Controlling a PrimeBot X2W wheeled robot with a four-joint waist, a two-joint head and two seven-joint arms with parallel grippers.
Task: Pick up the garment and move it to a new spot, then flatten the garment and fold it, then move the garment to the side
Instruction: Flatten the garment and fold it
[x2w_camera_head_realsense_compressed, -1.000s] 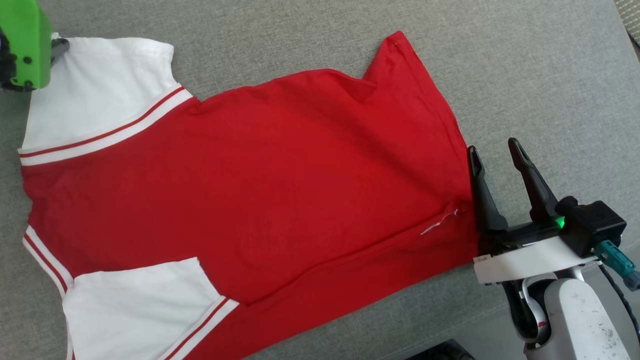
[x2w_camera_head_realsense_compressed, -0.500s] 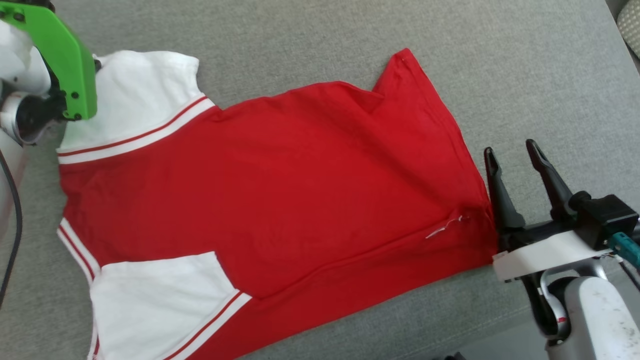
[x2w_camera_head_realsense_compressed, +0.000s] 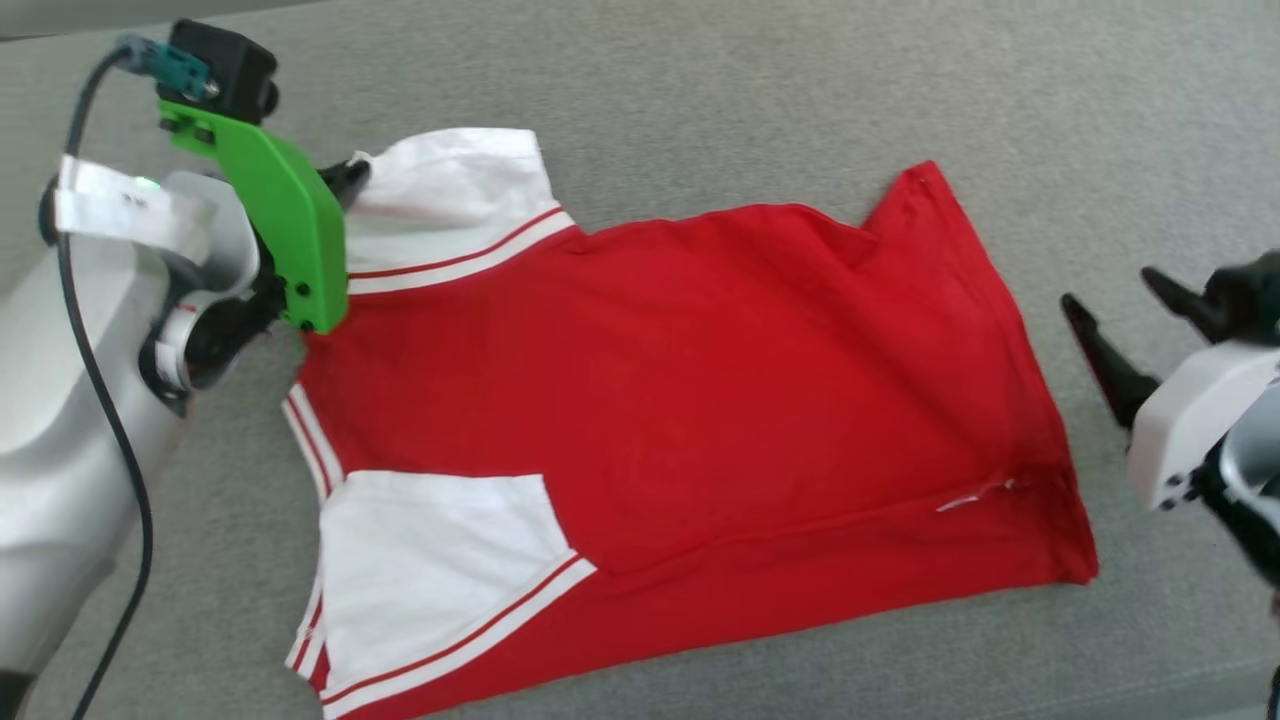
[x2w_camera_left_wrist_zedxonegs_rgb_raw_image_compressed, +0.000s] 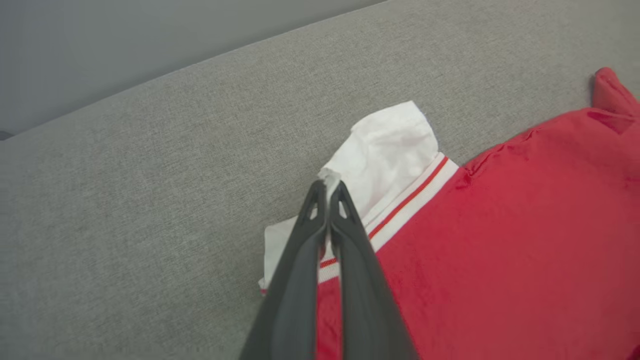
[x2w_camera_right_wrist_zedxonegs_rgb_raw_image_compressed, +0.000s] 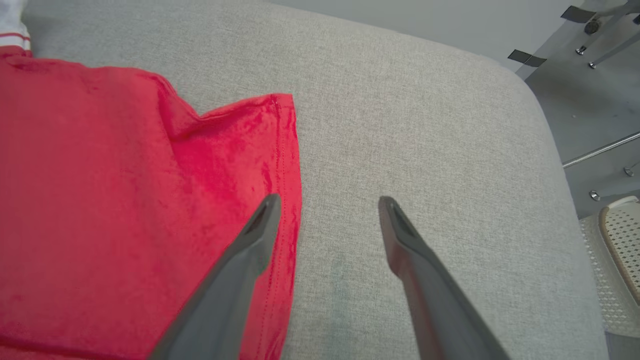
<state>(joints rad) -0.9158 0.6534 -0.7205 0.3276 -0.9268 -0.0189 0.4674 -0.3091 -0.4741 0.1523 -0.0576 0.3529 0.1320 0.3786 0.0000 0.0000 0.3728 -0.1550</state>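
The garment (x2w_camera_head_realsense_compressed: 680, 380) is a red T-shirt with white sleeves and striped trim, lying mostly flat on the grey cushion with its plain side up and one hem corner folded over. My left gripper (x2w_camera_head_realsense_compressed: 350, 175) sits at the far white sleeve (x2w_camera_head_realsense_compressed: 450, 190). In the left wrist view the left gripper (x2w_camera_left_wrist_zedxonegs_rgb_raw_image_compressed: 328, 187) is shut on a pinched-up edge of that sleeve (x2w_camera_left_wrist_zedxonegs_rgb_raw_image_compressed: 390, 145). My right gripper (x2w_camera_head_realsense_compressed: 1110, 290) is open beside the hem. In the right wrist view the right gripper (x2w_camera_right_wrist_zedxonegs_rgb_raw_image_compressed: 329, 200) has one finger over the red hem (x2w_camera_right_wrist_zedxonegs_rgb_raw_image_compressed: 287, 165) and the other over bare cushion.
The grey cushion (x2w_camera_head_realsense_compressed: 800, 80) runs on beyond the garment on all sides. Its rounded right edge (x2w_camera_right_wrist_zedxonegs_rgb_raw_image_compressed: 550, 150) drops to a floor with metal chair legs (x2w_camera_right_wrist_zedxonegs_rgb_raw_image_compressed: 600, 147) and a pale perforated object (x2w_camera_right_wrist_zedxonegs_rgb_raw_image_compressed: 620, 235). Behind the cushion's far edge is a grey wall (x2w_camera_left_wrist_zedxonegs_rgb_raw_image_compressed: 100, 50).
The head camera has swung, so the whole scene sits further right. My left gripper has shut on the sleeve edge. My right gripper now stands a little off the hem.
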